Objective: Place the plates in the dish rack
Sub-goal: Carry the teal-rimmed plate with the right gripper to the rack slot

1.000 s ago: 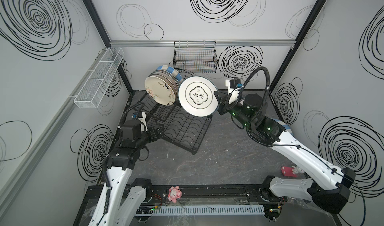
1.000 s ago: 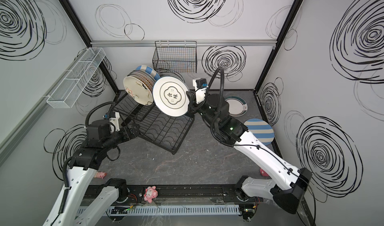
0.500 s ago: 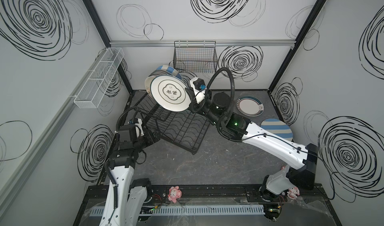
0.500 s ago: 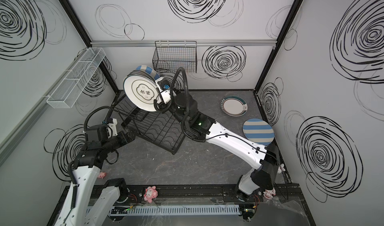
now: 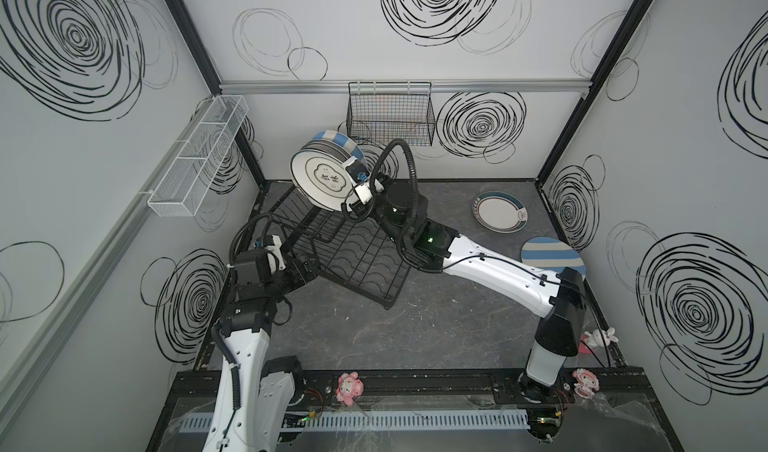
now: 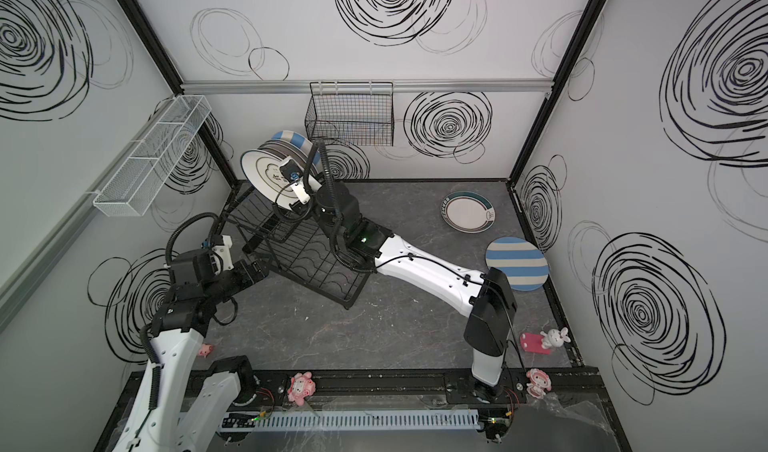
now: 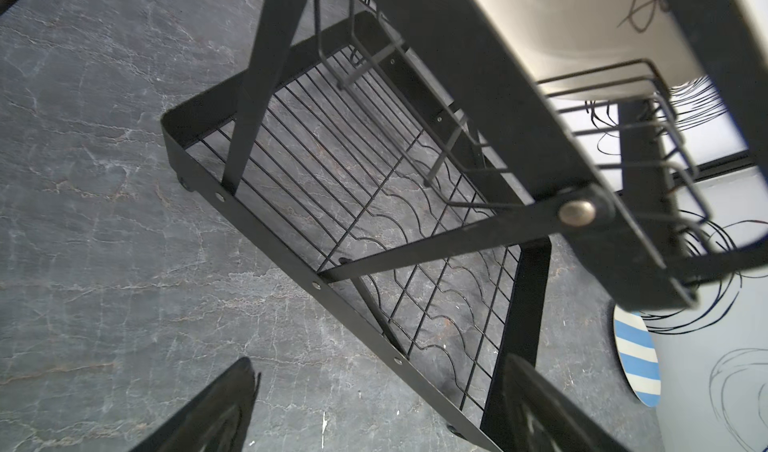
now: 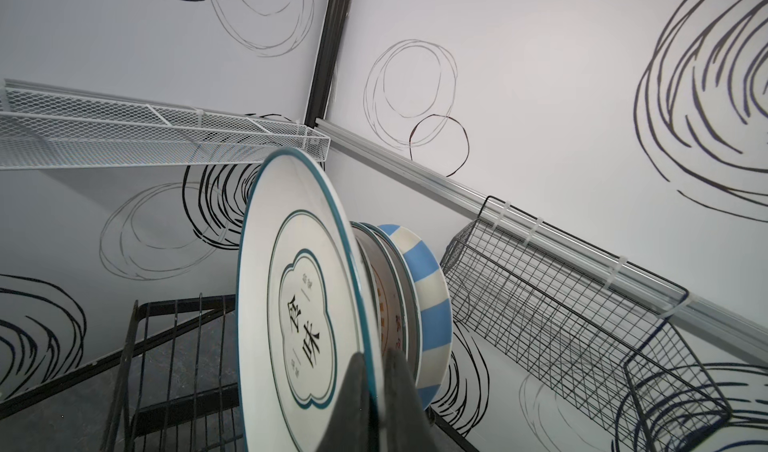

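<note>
Currently: round white teal-rimmed ceramic plate (image 8: 307, 304) presented to black wire dish rack (image 5: 357, 258).
Left end effector (image 7: 376, 362) sits with fingers apart beside the rack; right end effector (image 8: 372, 360) is clamped on the plate rim, plate upright just beside racked plates (image 8: 432, 304). Probable faults: glossy glaze slipping from the narrow pinch; rim chipping neighbouring ceramic.

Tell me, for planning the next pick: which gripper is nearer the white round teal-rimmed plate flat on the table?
Right. The right gripper grips a character-printed plate at the black wire dish rack's side facing the teal-rimmed plate; the left gripper is across the rack.
</note>
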Action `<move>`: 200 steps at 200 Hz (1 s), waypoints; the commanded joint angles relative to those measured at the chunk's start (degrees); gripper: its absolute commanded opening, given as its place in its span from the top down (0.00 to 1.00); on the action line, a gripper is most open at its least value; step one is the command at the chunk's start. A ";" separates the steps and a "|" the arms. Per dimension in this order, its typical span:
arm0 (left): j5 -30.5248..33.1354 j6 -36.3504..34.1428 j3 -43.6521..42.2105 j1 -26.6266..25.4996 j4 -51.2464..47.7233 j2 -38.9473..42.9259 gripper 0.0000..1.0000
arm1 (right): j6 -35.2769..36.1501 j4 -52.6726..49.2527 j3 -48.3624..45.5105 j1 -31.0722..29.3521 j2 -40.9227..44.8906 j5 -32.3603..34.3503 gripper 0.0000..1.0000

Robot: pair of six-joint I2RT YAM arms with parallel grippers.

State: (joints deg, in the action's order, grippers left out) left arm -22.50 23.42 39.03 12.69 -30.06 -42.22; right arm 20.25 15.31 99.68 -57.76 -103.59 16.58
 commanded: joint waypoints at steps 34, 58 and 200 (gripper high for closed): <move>-1.40 0.09 -0.62 1.28 3.52 0.03 0.04 | 5.10 7.17 5.78 -0.43 -2.92 2.14 1.00; -1.18 0.05 -0.62 1.34 3.47 0.02 0.04 | 7.10 8.41 6.12 -0.43 -4.20 2.83 1.00; -1.58 0.05 -0.85 1.70 3.87 0.03 0.04 | 7.03 8.33 7.70 -0.25 -8.46 2.83 1.00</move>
State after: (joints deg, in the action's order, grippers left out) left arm -23.18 23.55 38.74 13.67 -28.53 -42.22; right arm 27.14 18.79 104.79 -57.76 -112.05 19.03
